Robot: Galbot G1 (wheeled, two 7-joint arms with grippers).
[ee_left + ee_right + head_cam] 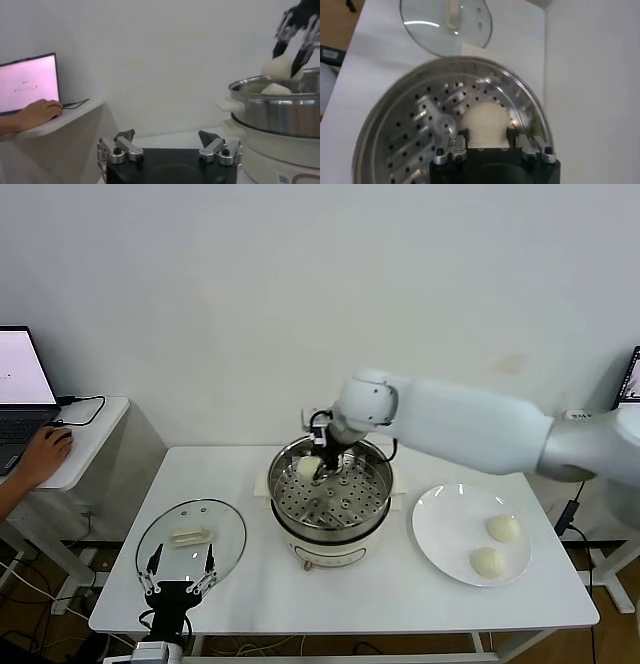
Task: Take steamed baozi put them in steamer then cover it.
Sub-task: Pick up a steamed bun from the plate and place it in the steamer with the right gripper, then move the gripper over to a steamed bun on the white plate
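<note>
Lid: flat near table's left front corner, off so buns can enter. Left gripper: claws apart, idle at front edge. Steamer: table centre. Right gripper: clamped on bun, apparently above tray. Plate: right edge, two buns waiting.

Lab or office: bare white wall, white table, side desk with laptop (person typing).

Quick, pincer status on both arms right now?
Left pincer: open, empty, parked near the cover.
Right pincer: shut on a baozi, over the steamer tray.
</note>
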